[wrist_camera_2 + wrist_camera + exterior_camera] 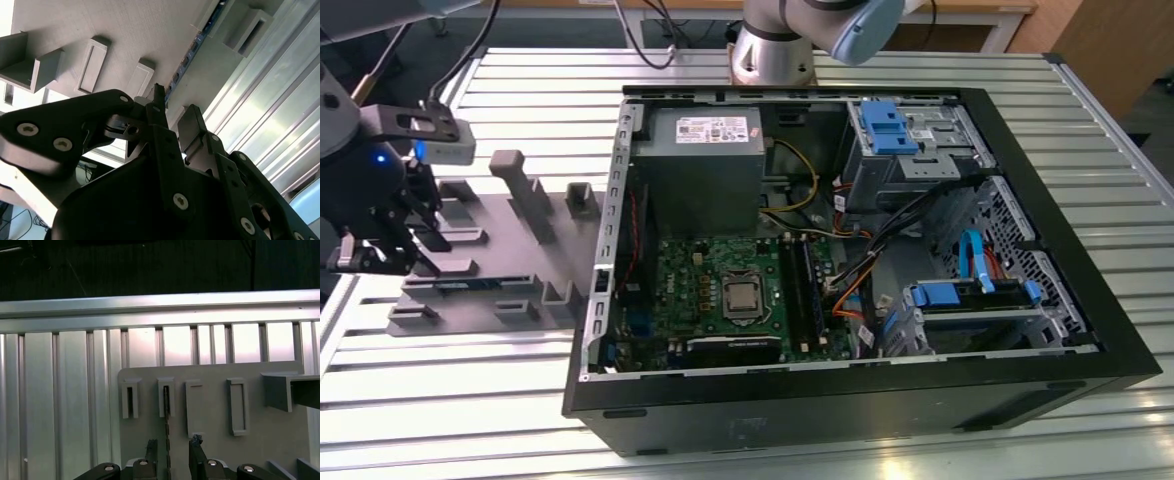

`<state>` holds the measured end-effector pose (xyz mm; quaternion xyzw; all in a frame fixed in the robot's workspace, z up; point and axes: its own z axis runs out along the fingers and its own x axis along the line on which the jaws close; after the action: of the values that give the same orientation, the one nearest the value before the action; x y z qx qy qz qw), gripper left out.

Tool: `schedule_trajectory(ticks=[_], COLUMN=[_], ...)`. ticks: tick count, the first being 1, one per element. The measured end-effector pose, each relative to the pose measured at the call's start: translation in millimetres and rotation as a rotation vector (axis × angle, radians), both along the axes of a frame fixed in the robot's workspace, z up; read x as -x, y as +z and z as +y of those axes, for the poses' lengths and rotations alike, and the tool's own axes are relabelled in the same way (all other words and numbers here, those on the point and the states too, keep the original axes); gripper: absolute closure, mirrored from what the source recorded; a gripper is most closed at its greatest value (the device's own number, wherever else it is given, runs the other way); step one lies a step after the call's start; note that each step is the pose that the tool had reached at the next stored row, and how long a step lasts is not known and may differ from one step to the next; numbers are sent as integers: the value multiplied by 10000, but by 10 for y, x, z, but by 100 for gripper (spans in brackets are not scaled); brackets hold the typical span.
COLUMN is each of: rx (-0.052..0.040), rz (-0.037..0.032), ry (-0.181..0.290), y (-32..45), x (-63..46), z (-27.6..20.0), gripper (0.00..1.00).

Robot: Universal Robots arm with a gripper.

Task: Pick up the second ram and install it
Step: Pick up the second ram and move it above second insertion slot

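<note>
Counter: a ribbed metal counter (454,420) carries an open computer case (854,405) and, toward its edge on the exterior view's left, a grey holder tray (474,215).
Exterior view: the pincer (380,240) hangs low over the tray, well apart from the case. The memory slots (798,290) lie inside the case, with loose cables (854,265) just beside them.
First wrist view: the ram stick (167,412) stands on edge with one end in a tray slot. The pincer is spread, with one fingertip (151,447) on either side of the stick. Neither touches it, and nothing is gripped.
Second wrist view: the stick's blue edge runs up between the fingertips, and raised blocks (142,75) of the tray sit near.
Grip: I judge it best to centre on the stick, close on its flat faces and pull straight, so the slot walls do not snag it.
</note>
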<state>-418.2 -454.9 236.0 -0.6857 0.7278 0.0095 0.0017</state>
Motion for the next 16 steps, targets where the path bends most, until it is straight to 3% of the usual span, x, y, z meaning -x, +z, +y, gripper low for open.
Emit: schedule_trajectory(ticks=[16], rx=[1], rz=[0], ry=[0], y=[-40], x=[0], z=[-9], gripper=[62])
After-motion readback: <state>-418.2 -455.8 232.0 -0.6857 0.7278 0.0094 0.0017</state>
